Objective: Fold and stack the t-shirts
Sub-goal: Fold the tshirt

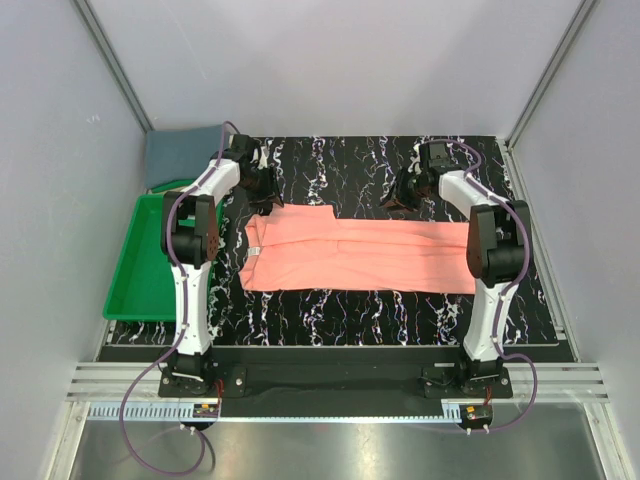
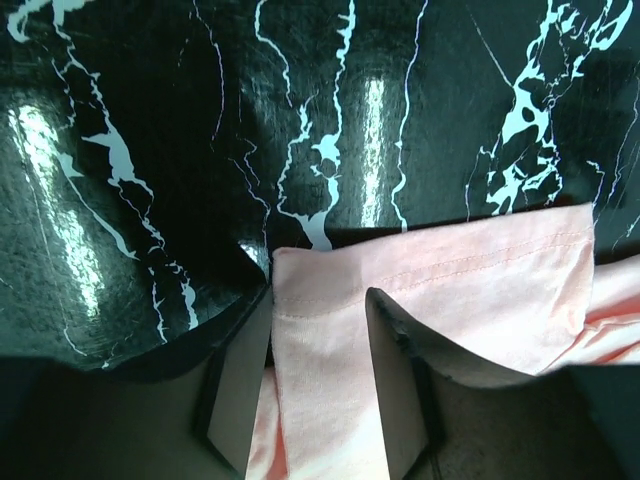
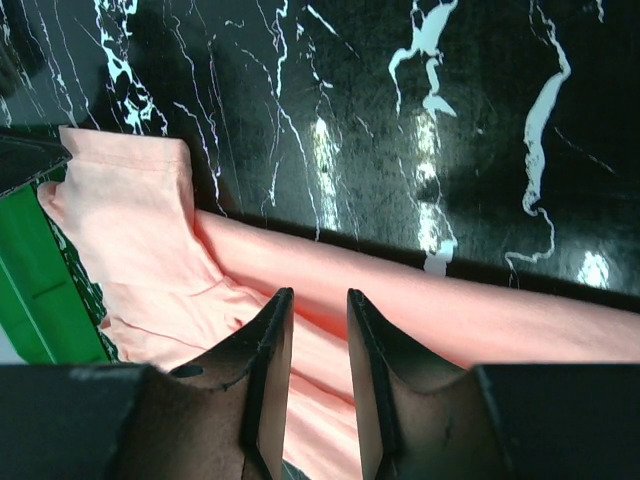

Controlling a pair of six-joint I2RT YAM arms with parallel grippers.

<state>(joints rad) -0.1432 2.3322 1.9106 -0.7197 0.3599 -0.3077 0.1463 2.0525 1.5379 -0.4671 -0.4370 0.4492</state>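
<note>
A salmon-pink t-shirt [image 1: 350,255] lies in a long flat band across the black marbled mat, with a small white label [image 1: 256,249] near its left end. At the shirt's far left corner, my left gripper [image 1: 265,190] is open. In the left wrist view its jaws [image 2: 318,292] straddle a hemmed corner of the pink cloth [image 2: 450,275]. My right gripper [image 1: 400,198] hangs over the shirt's far edge, right of the middle. Its jaws [image 3: 318,295] stand apart above the pink fabric [image 3: 140,220] and hold nothing. A slate blue-grey t-shirt [image 1: 185,152] lies at the far left corner.
A green plastic tray [image 1: 145,265] sits off the mat's left side, just in front of the blue-grey shirt; its rim [image 3: 35,280] shows in the right wrist view. Grey walls close in the back and both sides. The mat [image 1: 350,305] runs on past the pink shirt.
</note>
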